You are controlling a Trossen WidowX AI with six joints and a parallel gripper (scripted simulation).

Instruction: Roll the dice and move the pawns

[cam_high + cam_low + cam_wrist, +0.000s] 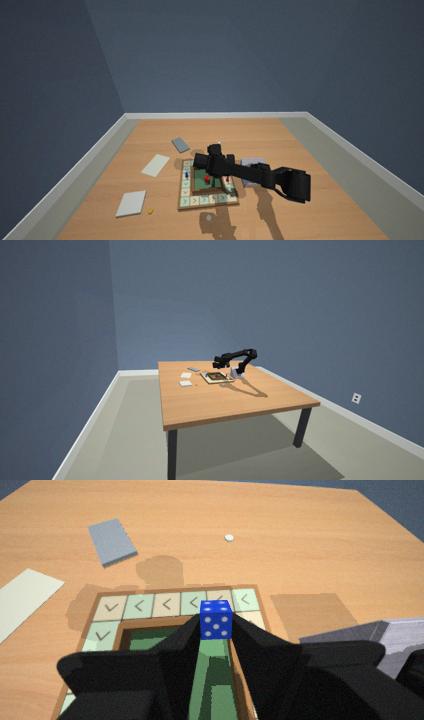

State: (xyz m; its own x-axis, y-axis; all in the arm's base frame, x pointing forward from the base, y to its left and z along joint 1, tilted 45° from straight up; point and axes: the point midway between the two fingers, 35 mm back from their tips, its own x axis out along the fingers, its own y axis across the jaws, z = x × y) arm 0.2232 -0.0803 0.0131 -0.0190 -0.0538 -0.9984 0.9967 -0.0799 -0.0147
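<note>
My gripper (214, 617) is shut on the blue die (216, 620) (218, 368) and holds it in the air above the board (208, 207) (180, 589), near the back of the tray (205, 191) (150, 623). The die's near face shows five pips in the wrist view. The red die (207, 179) (216, 375) lies on the tray's green floor; its number is too small to read. The blue pawn (186, 174) (206, 375) stands on the left column. The red pawn (227, 179) (226, 375) stands on the right column. The arm hides the fingertips in the top view.
A grey-blue slab (180, 144) (111, 540), a cream card (155, 165) and a white slab (130, 203) lie left of the board. A yellow disc (150, 210) is beside the white slab. Pale discs lie in front (208, 217) and behind. The arm's lavender base block (246, 178) is right.
</note>
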